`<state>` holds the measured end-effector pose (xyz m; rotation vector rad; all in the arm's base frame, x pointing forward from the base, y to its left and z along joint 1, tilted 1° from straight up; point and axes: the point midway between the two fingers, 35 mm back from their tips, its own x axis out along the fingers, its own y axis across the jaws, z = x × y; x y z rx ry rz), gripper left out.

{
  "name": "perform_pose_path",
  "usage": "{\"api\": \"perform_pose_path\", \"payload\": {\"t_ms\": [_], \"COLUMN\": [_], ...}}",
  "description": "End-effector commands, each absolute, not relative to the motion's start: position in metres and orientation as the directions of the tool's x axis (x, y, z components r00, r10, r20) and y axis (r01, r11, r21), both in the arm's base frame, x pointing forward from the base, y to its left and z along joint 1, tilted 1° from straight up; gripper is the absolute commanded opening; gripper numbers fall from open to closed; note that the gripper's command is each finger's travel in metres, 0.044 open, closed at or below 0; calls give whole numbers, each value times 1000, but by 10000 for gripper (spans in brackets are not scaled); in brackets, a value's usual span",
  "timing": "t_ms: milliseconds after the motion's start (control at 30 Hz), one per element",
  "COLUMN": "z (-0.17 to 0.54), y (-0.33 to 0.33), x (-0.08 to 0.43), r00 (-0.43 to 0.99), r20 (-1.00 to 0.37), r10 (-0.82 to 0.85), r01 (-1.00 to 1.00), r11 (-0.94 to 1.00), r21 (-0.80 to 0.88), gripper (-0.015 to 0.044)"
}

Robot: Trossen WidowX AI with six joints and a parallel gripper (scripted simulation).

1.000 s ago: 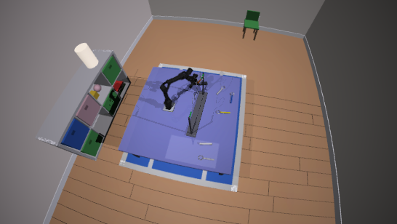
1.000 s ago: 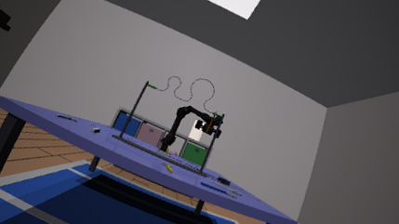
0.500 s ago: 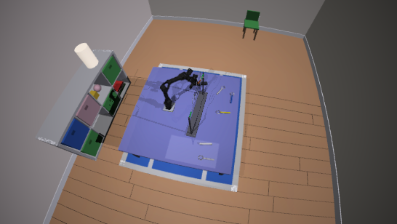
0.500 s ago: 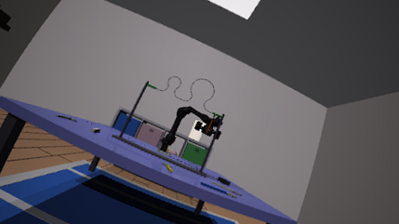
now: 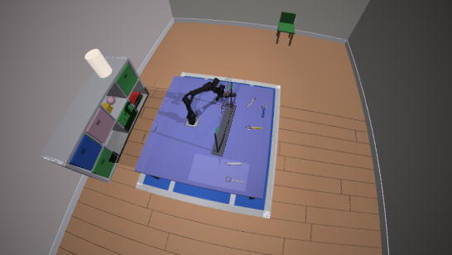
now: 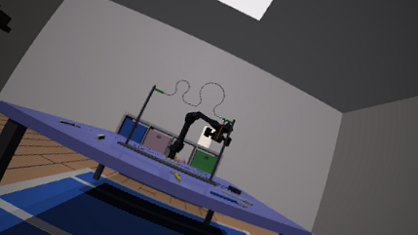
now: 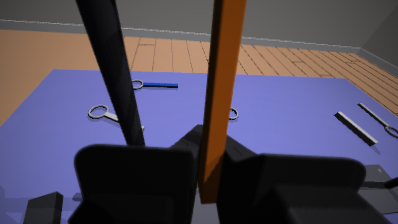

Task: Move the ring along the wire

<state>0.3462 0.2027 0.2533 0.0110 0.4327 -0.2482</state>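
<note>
Between the fingers of the closed gripper (image 5: 227,94) (image 6: 218,136) (image 7: 204,165), the orange handle (image 6: 219,132) (image 7: 223,95); behind, a cubby shelf (image 5: 84,99) (image 6: 147,126) with bins.

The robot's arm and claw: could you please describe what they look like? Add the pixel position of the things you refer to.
The arm (image 5: 201,90) (image 6: 184,129) is black, slim and jointed, with angular, chunky sections. The claw (image 5: 228,94) (image 6: 219,137) (image 7: 204,130) is black too, its two broad fingers rounded at the outer corners. I can't make out any markings.

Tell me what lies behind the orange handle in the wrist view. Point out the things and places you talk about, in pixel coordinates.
Behind the orange handle (image 7: 223,85) (image 6: 219,132) show the purple tabletop (image 7: 280,110) and, beyond it, floor and wall. Part of a ring (image 7: 237,114) peeks out at its right edge; whatever joins that ring is covered.
</note>
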Motion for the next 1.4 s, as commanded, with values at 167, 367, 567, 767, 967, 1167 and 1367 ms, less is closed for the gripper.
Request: {"api": "perform_pose_path", "payload": {"t_ms": [167, 367, 567, 767, 967, 1167, 1367], "z": [253, 255, 265, 272, 272, 272, 272], "y": [203, 204, 211, 214, 214, 214, 214], "x": [346, 342, 318, 302, 302, 302, 302], "r00": [878, 877, 875, 876, 876, 876, 876], "r20": [-416, -418, -421, -418, -418, -418, -418], "r10": [-236, -236, -238, -238, -238, -238, -238], "r01": [240, 241, 244, 244, 244, 244, 244], "r11": [970, 970, 969, 969, 969, 969, 969], "r21": [-42, -42, -41, -41, -41, -41, -41], "gripper": [34, 160, 160, 160, 160, 160, 160]}}
